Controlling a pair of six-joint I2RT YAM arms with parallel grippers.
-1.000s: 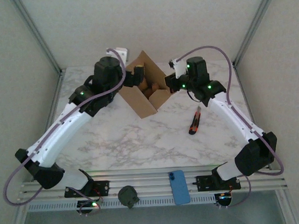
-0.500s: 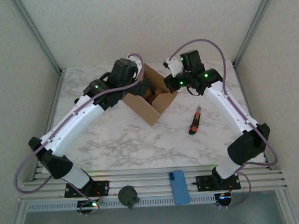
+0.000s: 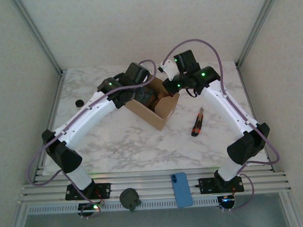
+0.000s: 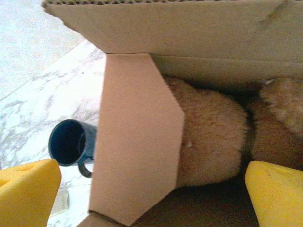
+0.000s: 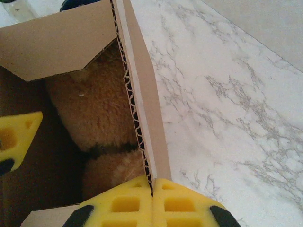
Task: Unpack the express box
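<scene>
The express box (image 3: 157, 115), plain brown cardboard, stands open at the back middle of the table. A tan plush toy (image 4: 213, 137) lies inside it, also seen as plush toy (image 5: 102, 118). My left gripper (image 3: 143, 96) reaches into the box mouth and is open (image 4: 151, 198), its yellow fingers wide apart on either side of a hanging flap (image 4: 137, 137), with nothing gripped. My right gripper (image 3: 169, 87) is shut (image 5: 152, 201) on the edge of the box wall (image 5: 142, 94). A dark blue mug (image 4: 71, 144) lies on the marble beyond the flap.
An orange and black utility knife (image 3: 197, 122) lies right of the box. A small black cap (image 3: 79, 102) sits at the left on the marble table (image 3: 117, 140). A blue phone (image 3: 182, 189) and a dark round object (image 3: 129, 199) rest on the front rail.
My left arm has swung right and pushed its gripper into the box mouth. The box and my right gripper holding it have shifted slightly. The black cap has come into sight.
</scene>
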